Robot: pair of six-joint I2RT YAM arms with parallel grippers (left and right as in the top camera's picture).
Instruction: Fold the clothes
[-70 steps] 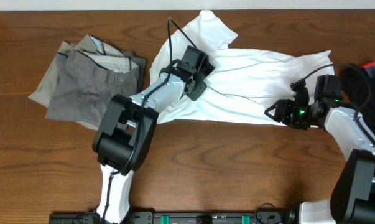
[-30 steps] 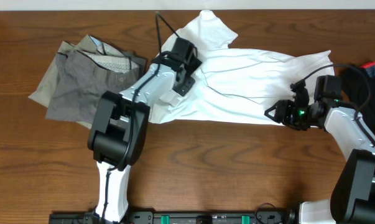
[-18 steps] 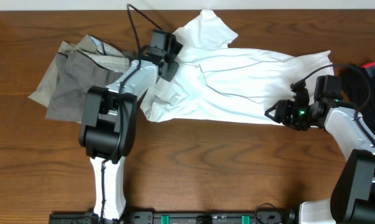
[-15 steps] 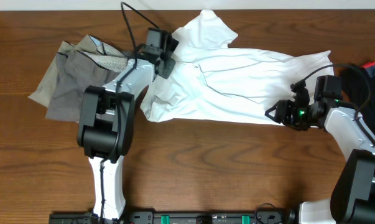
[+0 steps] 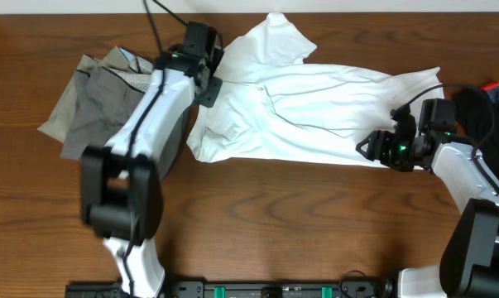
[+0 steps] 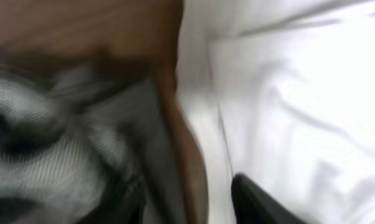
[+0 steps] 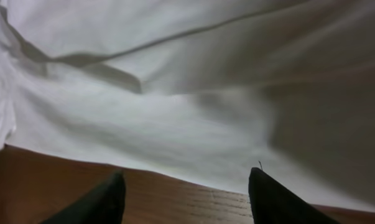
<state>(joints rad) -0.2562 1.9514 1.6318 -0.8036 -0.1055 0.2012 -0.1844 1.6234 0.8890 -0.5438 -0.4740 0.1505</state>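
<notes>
So the white T-shirt (image 5: 315,108) is sprawled crumpled over the middle and right of the wooden table (image 5: 274,215), one sleeve poking toward the far edge. The left gripper (image 5: 206,76) is at its far-left corner, between the shirt and the grey trousers (image 5: 100,116) heaped on the left. That wrist view is blurry, but the fingers look apart and empty. The right gripper (image 5: 369,147) is at the near-right hem, jaws spread, pinching nothing. A black garment (image 5: 481,103) lies at the right edge.

Overhead plus close wrists, shared T-shirt (image 5: 315,108)
</notes>
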